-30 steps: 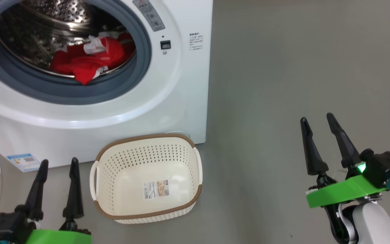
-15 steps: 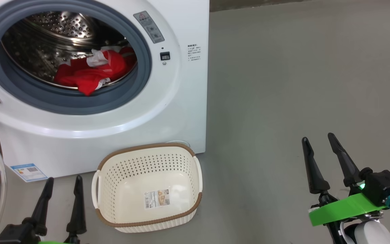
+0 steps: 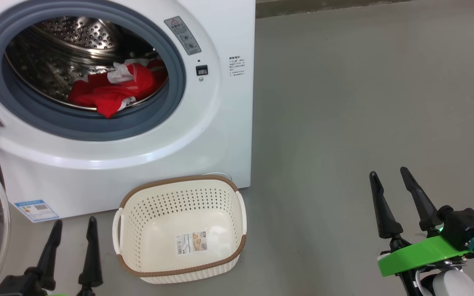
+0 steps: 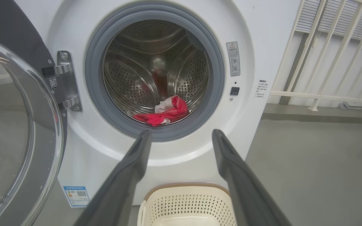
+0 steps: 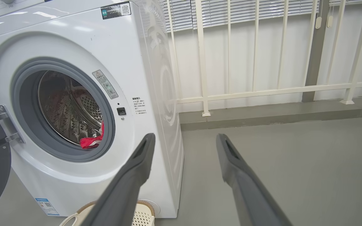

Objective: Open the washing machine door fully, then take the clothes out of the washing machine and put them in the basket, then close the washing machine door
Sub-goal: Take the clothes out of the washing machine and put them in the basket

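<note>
The left claw [image 3: 75, 221] stands with its two dark fingers spread wide and nothing between them, and the right claw [image 3: 388, 172] is just as wide and just as empty. This fits a pause between the door step and the reach into the drum. The round, black-rimmed washing machine door with its bulging clear glass window [image 4: 17, 119] hangs swung out on its metal hinge [image 4: 64, 81], close on the left claw's left. I judge it is far enough out to leave the mouth free. The big white front-loading washing machine [image 3: 204, 123] rises ahead of the left claw, and ahead and to the left of the right claw, which hovers well apart over bare grey floor [image 3: 344, 102]. The bright red clothes with white patches [image 3: 109, 88] lie ahead of and above the left claw, in line with the gap between its fingers in the left wrist view. They are slumped at the bottom front of the perforated steel drum [image 4: 143, 62], where loose cloth would settle. The heap's long axis runs side to side across the opening, and one red corner droops over the lip toward the grey rubber gasket [image 3: 97, 129] and the claw. Whether it is one garment or several I cannot tell from the crumple. The small cream-white perforated plastic basket with a brown woven-look rim [image 3: 179, 181] sits mouth up just to the right of the left claw, against the foot of the machine under the opening. That placement looks meant to make the carry short. Its longer side runs roughly across the machine's front, turned slightly.
</note>
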Tool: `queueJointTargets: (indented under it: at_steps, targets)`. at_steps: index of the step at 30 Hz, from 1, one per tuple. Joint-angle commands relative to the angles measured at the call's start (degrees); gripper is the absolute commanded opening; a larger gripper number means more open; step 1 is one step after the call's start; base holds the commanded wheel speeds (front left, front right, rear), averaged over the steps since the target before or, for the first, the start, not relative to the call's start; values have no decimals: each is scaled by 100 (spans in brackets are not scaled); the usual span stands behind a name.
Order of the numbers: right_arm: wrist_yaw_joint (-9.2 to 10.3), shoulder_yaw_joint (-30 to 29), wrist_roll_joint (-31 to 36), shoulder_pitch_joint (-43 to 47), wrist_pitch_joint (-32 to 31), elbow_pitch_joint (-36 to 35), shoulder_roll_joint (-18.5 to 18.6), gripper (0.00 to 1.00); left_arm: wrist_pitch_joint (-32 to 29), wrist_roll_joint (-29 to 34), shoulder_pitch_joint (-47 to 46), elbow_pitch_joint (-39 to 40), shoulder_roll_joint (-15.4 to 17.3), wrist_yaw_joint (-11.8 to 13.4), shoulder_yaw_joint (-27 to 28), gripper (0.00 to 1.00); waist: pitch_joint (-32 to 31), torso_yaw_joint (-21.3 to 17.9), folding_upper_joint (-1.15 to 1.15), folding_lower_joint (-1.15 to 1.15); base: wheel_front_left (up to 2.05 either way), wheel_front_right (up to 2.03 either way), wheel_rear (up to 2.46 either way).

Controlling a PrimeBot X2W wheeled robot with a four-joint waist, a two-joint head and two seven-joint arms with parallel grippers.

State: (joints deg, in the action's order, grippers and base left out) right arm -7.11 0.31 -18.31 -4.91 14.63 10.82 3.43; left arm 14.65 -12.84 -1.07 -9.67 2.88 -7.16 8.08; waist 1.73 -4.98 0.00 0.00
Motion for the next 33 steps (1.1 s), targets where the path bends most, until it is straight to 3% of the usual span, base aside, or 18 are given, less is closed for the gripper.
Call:
queueJointTargets:
  at_steps: [1, 9, 17, 29, 33]
  targets:
    - [-37, 99, -76, -215, 37, -100, 97, 100, 35, -105, -61, 118, 59, -31, 197, 100, 8, -4, 0, 0, 0, 0, 0]
    - [-37, 73, -196, -332, 37, 53, 229, 100, 35, -139, -82, 246, 107, -32, 68, 100, 76, 37, 0, 0, 0, 0, 0]
    - [-37, 102, -281, -397, 37, 144, 291, 100, 35, 111, -157, 167, 76, 14, 296, 100, 122, 85, 0, 0, 9, -30, 20]
    - [-37, 165, -332, -418, 37, 179, 364, 100, 35, 219, -207, 86, 23, 6, 429, 100, 127, 94, 0, 0, 120, -149, 29]
    - [-37, 183, -348, -421, 37, 183, 373, 100, 35, -5, -228, 84, 10, -12, 426, 100, 138, 100, 0, 0, 198, -198, 0]
